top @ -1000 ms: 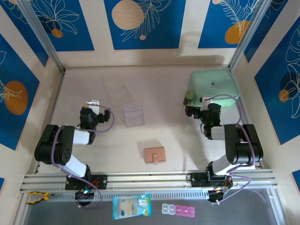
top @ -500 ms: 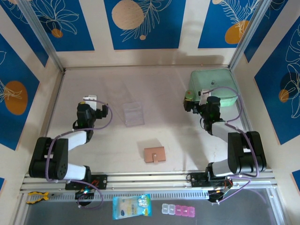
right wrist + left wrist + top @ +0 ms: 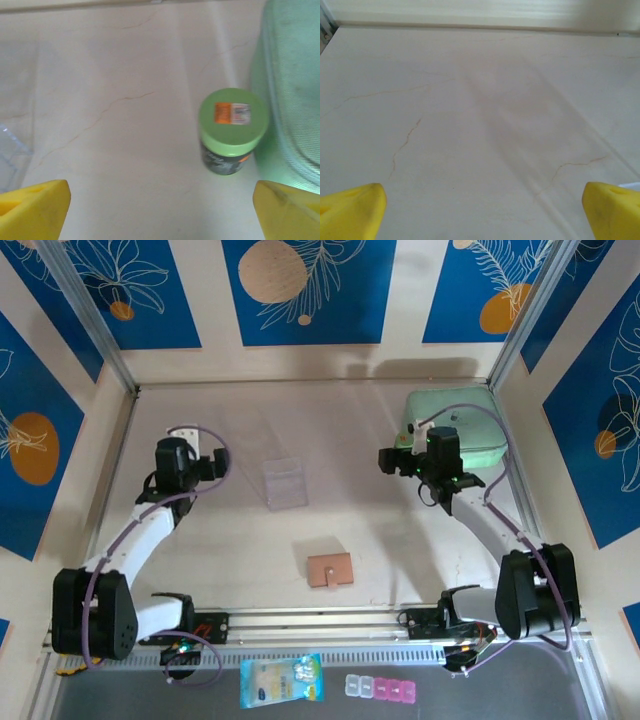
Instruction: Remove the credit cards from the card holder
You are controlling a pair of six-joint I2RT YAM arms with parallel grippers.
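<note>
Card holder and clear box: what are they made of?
The card holder looks like tan-pink leather, or maybe fake leather. It is flat and dull, with no shine. The clear box looks like hard plastic, since you can see straight through it and its edges catch the light.

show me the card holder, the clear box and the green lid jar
card holder (image 3: 330,569): top external view, middle of its tan cover
clear box (image 3: 284,483): top external view, its middle
green lid jar (image 3: 232,116): right wrist view, centre of lid
</note>
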